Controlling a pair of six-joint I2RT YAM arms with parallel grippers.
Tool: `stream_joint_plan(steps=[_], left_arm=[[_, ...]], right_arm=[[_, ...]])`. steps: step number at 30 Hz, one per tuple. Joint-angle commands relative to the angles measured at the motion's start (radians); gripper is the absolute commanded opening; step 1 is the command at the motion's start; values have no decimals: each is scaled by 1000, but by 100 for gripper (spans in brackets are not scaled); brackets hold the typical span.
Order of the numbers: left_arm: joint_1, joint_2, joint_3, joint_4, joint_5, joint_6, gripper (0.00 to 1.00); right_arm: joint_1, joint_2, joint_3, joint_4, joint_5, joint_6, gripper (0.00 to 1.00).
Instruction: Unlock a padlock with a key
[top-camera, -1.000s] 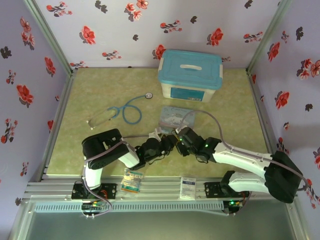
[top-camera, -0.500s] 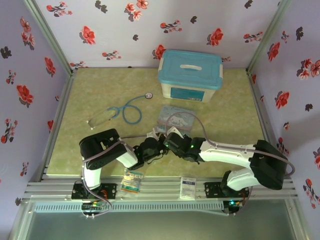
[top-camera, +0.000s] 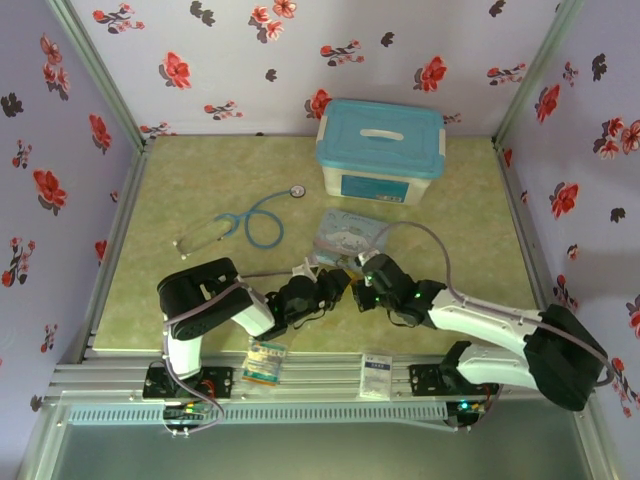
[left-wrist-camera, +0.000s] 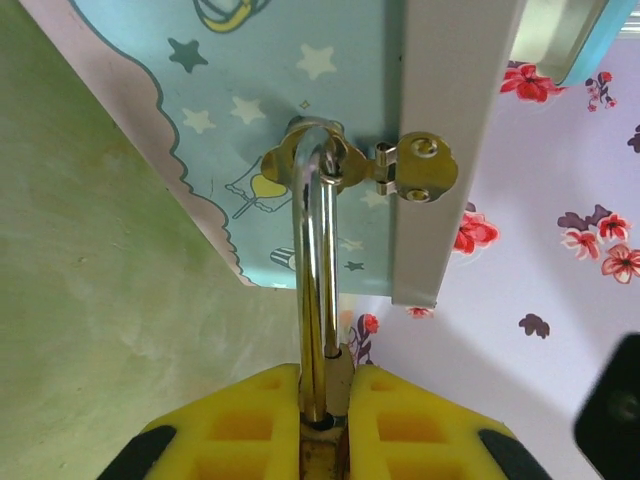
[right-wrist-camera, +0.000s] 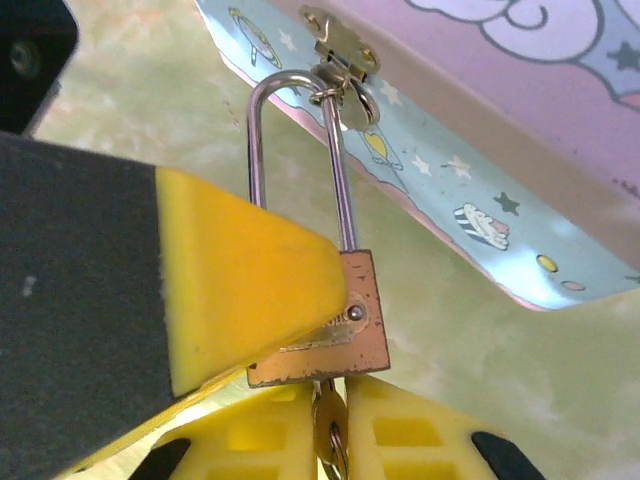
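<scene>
The small brass padlock (right-wrist-camera: 345, 320) hangs by its long silver shackle (right-wrist-camera: 300, 150) from the hasp (right-wrist-camera: 340, 45) of the cartoon tin (right-wrist-camera: 470, 190). My left gripper (left-wrist-camera: 325, 400) is shut on the padlock body (left-wrist-camera: 345, 385), and the shackle (left-wrist-camera: 318, 280) rises from between its yellow fingers to the hasp (left-wrist-camera: 310, 160). One left finger (right-wrist-camera: 230, 280) covers part of the lock's face in the right wrist view. My right gripper (right-wrist-camera: 335, 440) is shut on the key (right-wrist-camera: 330, 425), which sits in the bottom of the lock. From above, both grippers (top-camera: 328, 283) (top-camera: 355, 290) meet just in front of the tin (top-camera: 345, 233).
A blue-lidded white box (top-camera: 381, 150) stands at the back right. A blue stethoscope (top-camera: 255, 220) lies left of the tin. Two small packets (top-camera: 265, 360) (top-camera: 377, 375) rest on the front rail. Flowered walls close in the green mat (top-camera: 180, 200).
My right arm swung left and then back to the right, its gripper staying at the padlock. The left arm has barely moved.
</scene>
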Motion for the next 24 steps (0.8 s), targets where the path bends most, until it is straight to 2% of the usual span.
stream_joint_plan(steps=[1, 6, 10, 13, 17, 24], left_arm=[[-30, -21, 9, 104, 71, 20, 0], [-33, -8, -1, 104, 69, 23, 0], [-35, 13, -3, 104, 68, 33, 9], [-36, 30, 0, 104, 66, 32, 27], [-36, 40, -11, 102, 51, 50, 25], [-38, 59, -79, 98, -27, 72, 33]], right_arm=[[-81, -26, -81, 273, -245, 155, 13], [-179, -45, -174, 416, -387, 261, 13], [-190, -52, -202, 433, -407, 278, 13], [-194, -46, -211, 445, -404, 289, 13], [-201, -27, -224, 476, -404, 315, 12], [-203, -26, -260, 470, -388, 321, 12]])
